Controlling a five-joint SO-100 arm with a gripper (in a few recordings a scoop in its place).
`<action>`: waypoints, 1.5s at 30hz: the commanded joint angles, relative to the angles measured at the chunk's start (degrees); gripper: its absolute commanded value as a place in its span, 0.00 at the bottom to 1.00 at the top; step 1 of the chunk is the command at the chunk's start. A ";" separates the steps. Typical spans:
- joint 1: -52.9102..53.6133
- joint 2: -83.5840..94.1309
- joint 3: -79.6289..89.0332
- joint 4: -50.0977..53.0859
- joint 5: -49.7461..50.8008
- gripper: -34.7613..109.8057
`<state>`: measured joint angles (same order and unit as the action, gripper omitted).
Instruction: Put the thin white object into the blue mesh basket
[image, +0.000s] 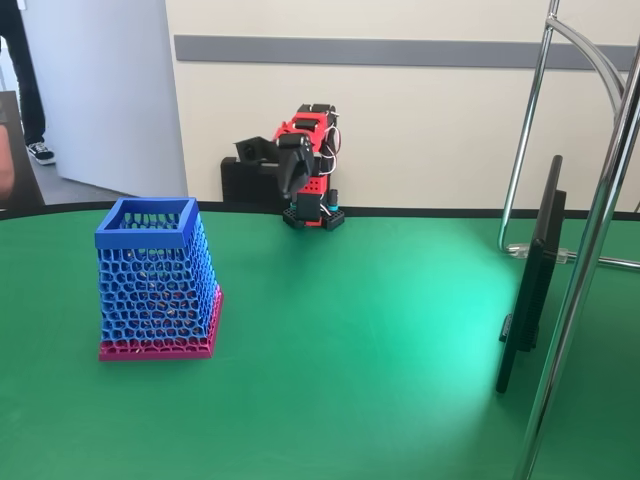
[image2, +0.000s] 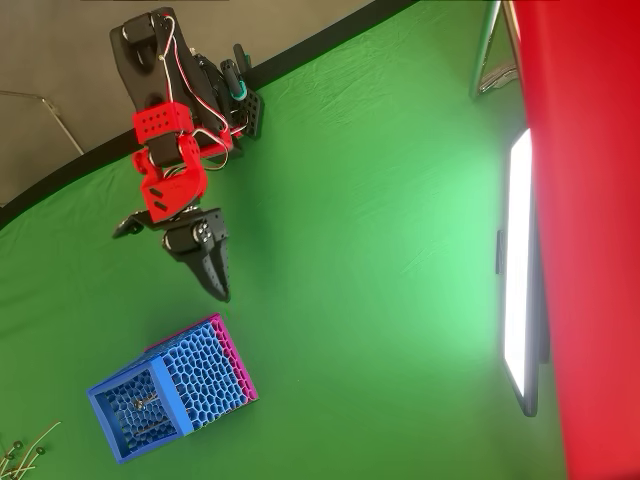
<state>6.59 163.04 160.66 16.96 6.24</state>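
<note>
The blue mesh basket (image: 155, 285) stands upright on its pink base at the left of the green table, its square rim (image2: 115, 395) open upward. Thin white strips (image2: 34, 440) lie on the cloth at the bottom left edge of the overhead view, just beyond the basket; I cannot tell which one is the thin white object. A small pale speck shows inside the basket, too small to identify. The red and black arm is folded at the table's back edge. Its gripper (image2: 221, 288) (image: 290, 183) is shut and empty, hanging above the cloth a short way from the basket.
A chrome tube frame (image: 590, 250) rises at the right side of the table. The arm's base (image: 313, 215) sits at the back edge by the wall. A red upright (image2: 590, 240) covers the right edge of the overhead view. Open green cloth lies between the arm and the basket.
</note>
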 joint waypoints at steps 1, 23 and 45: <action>-3.25 8.61 4.75 5.27 -3.96 0.24; -7.21 27.16 16.00 28.39 -6.42 0.24; -6.86 27.42 16.00 32.52 -5.01 0.25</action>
<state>-0.26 190.11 176.22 49.31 0.70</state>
